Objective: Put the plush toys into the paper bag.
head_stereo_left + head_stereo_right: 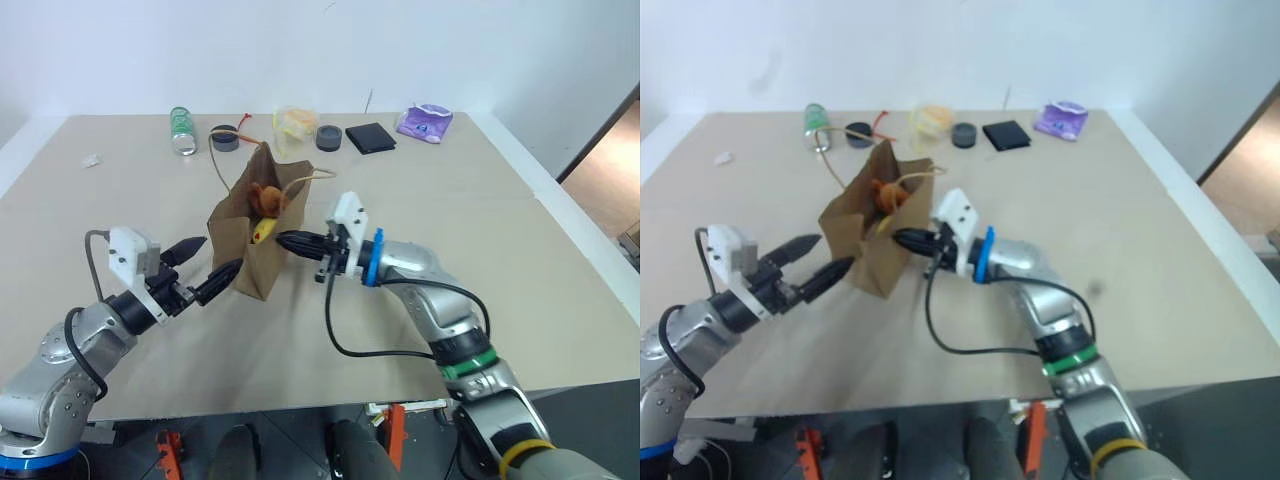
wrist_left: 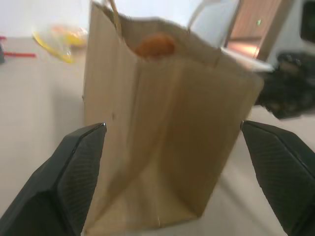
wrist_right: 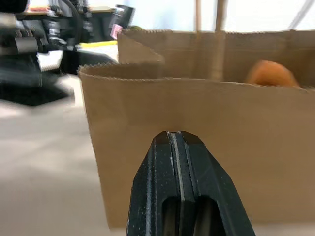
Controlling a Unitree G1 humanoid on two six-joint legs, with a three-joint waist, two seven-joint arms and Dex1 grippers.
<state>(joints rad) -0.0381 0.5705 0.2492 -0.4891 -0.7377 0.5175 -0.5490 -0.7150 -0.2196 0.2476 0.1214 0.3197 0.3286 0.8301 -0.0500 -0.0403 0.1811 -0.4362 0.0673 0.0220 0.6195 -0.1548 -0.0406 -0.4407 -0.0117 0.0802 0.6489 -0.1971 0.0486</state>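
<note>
Two black fingers of the left gripper [image 1: 220,254] spread to full width and holding nothing, one tip just beside the near left corner of the paper bag [image 1: 245,245], with the bag's narrow side framed between them in the left wrist view. Could easily shove that light, upright bag along the table [image 1: 470,230], or crumple its corner, if driven forward or closed off-centre. Standing mid-table with mouth open upward and handles loose: tall for its footprint, so probably quick to topple under any sideways push. Inside it already, brown bear [image 1: 268,197] riding high at the mouth and yellow toy [image 1: 263,231] just below, against the right-hand wall; bear near enough to the rim to spill out on a tip-over. Further right, right gripper [image 1: 281,240] clamped fully shut on nothing, tips at the bag's right wall just below the rim, touching or barely apart, hard to tell which. Risks denting the paper, or snagging the rim or a handle on the way out, dragging the bag over and undoing the job. Safest, by judgement, to draw both grippers slowly and straight away from the paper.
</note>
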